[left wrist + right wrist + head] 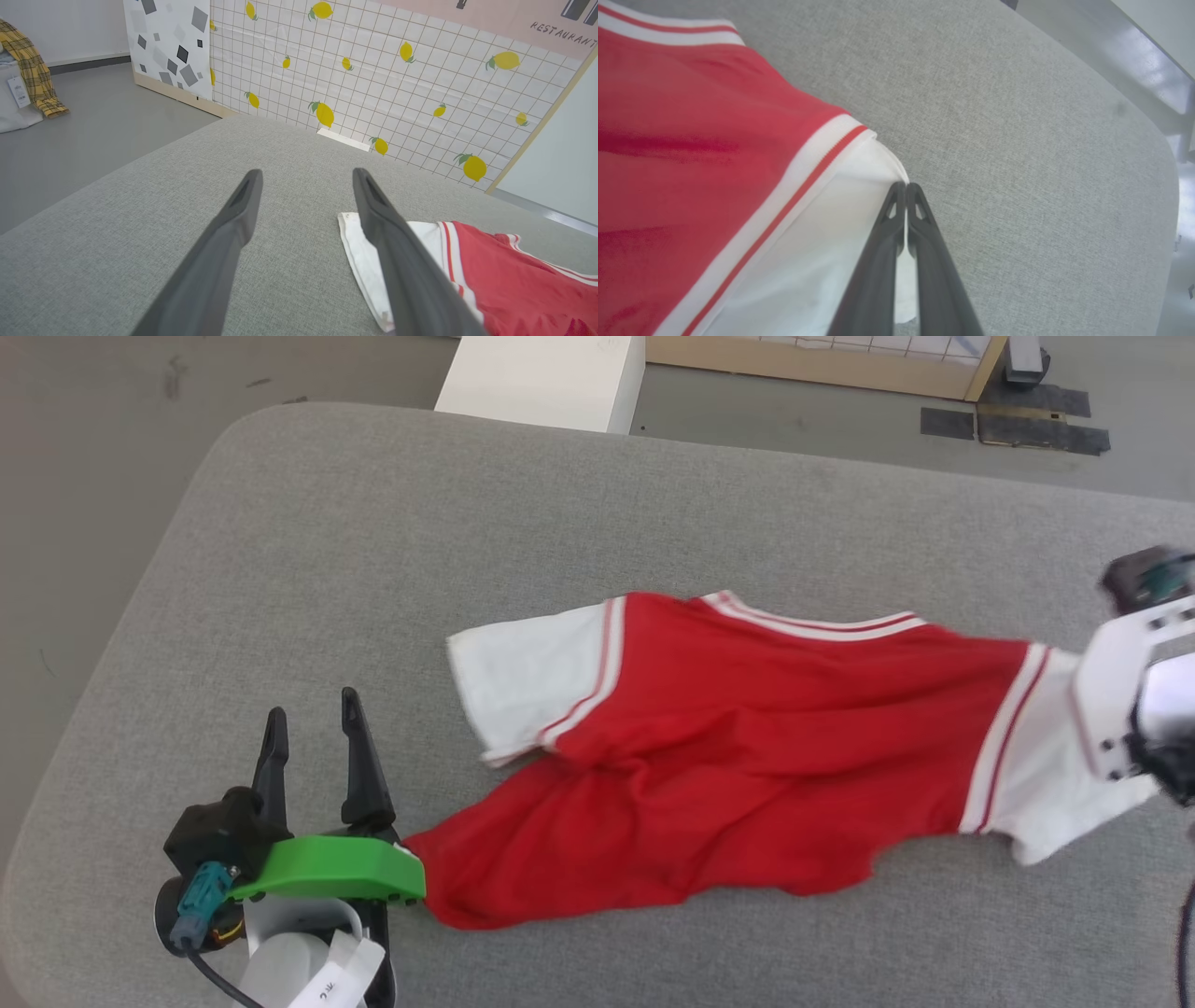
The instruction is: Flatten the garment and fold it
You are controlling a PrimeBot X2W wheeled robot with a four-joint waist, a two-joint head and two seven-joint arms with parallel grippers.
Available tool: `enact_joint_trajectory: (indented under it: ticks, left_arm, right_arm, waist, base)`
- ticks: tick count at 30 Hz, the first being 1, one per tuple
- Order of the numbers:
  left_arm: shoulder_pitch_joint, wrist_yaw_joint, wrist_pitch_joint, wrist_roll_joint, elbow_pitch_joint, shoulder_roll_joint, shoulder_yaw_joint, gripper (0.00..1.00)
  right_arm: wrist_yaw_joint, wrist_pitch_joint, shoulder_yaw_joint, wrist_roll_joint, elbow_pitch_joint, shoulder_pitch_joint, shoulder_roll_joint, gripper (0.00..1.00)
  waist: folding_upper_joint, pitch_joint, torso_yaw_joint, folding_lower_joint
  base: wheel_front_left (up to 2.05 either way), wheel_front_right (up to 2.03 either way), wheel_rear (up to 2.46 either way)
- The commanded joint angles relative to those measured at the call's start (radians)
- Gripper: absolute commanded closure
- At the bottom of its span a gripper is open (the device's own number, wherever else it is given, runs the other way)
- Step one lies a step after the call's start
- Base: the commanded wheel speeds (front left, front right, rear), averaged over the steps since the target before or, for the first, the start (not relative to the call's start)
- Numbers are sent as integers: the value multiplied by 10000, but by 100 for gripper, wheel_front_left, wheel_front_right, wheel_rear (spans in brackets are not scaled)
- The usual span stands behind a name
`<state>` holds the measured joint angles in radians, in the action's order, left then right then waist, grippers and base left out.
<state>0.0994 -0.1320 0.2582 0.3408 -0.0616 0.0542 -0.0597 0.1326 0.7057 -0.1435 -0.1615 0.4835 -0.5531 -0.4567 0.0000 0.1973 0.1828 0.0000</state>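
The T-shirt (728, 747) is thin and red, with white short sleeves edged in red stripes. It lies unfolded on the grey upholstered surface (373, 569), stretched sideways and wrinkled through the body. One sleeve (523, 681) rests flat and spread. The hem is bunched, and one corner (448, 877) trails toward the near edge. The opposite sleeve (1036, 775) is drawn taut, its white edge pinched between the closed fingers of the right gripper (906, 186).

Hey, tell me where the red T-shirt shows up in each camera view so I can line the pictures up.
Head view: red T-shirt lies from the centre to the right edge.
Left wrist view: red T-shirt in the lower right corner.
Right wrist view: red T-shirt across the left half, its white sleeve pinched by the right gripper.
Shared landmark: the grey padded surface under it.
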Motion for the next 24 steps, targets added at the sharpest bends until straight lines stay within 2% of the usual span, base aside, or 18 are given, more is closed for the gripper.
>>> enact_joint_trajectory:
  ticks: [1, 4, 5, 6, 12, 18, 24]
  left_arm:
    - [90, 67, 35, -106, -47, -32, 0, 0]
    - [179, 106, 35, -145, -148, -34, 7, 0]
    - [197, 109, 35, -153, -186, -35, 15, 0]
    - [197, 110, 35, -152, -210, -35, 24, 0]
    - [140, 173, 35, -118, -453, -37, 26, 0]
    - [192, 313, -24, 14, -874, -37, -73, 0]
    - [1186, 602, -1233, 379, -1604, -20, -429, 0]
  right_arm:
    - [-19, -223, 222, 227, 164, -189, -18, 100]
    - [-19, -422, 768, 661, 778, -243, 80, 100]
    - [-19, -565, 915, 745, 912, -236, 213, 53]
    - [-19, -731, 1050, 789, 981, -236, 332, 0]
    - [-19, -2303, 2337, 297, 826, -73, 1152, 0]
    - [-19, -4540, 3331, -726, -725, 906, 1907, 0]
    - [-19, -5810, 4196, -967, -2385, 2671, 2387, 0]
  waist:
    - [0, 31, -11, 0]
    - [0, 39, -46, 0]
    - [0, 15, -73, 0]
    - [0, -9, -111, 0]
    - [0, -324, -370, 0]
    - [0, -715, -715, 0]
    - [0, -818, -1076, 0]
  base:
    - [0, 0, 0]
    - [0, 0, 0]
    - [0, 0, 0]
    - [0, 0, 0]
    - [0, 0, 0]
    - [0, 0, 0]
    - [0, 0, 0]
